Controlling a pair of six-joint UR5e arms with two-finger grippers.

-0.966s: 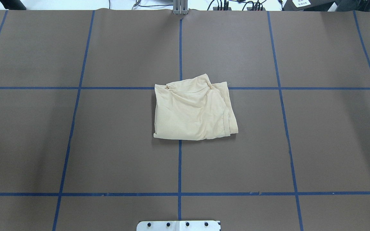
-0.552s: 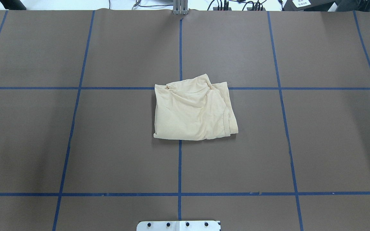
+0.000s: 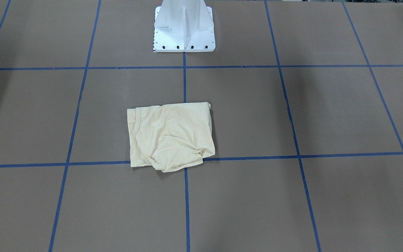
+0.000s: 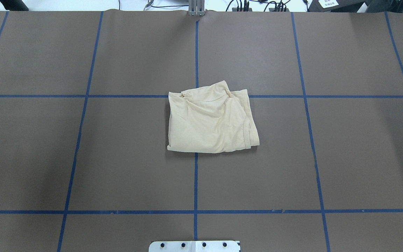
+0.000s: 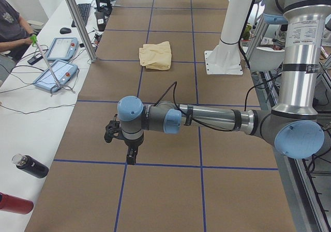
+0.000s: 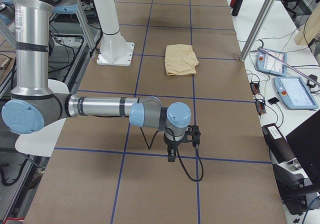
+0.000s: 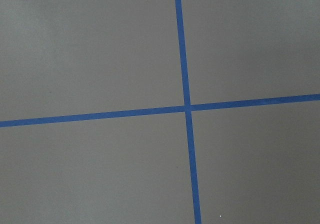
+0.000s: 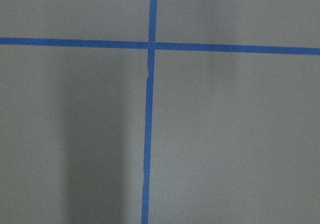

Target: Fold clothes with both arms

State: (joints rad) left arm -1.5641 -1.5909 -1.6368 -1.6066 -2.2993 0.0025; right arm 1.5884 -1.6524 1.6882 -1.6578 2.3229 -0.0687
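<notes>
The left gripper [image 5: 131, 158] hangs pointing down over a crossing of blue tape lines [image 7: 186, 108] towards the left end of the surface [image 4: 117, 157]. The right gripper [image 6: 171, 155] does the same towards the right end. Each shows only in a side view, so I cannot tell whether either is wide or narrow, and neither seems to hold anything. Both are well apart from the T-shirt [image 4: 210, 120], which lies mid-surface as a compact folded packet in front of the white pedestal [image 3: 184, 28]. The folding looks all but done, leaving at most a tidying pass. To do that well, bring both grippers in together to the rumpled edge far from the robot. Pinch only the top layer at its two corners, lift low, and lay it flat with even pull, since thin fabric drags and skews easily. Counted: two arms, two grippers, one T-shirt, one pedestal, two control tablets [image 6: 295, 91] on the side bench, two bottles [image 5: 31, 165] at the near left, and one person [image 5: 10, 25] partly in view.
</notes>
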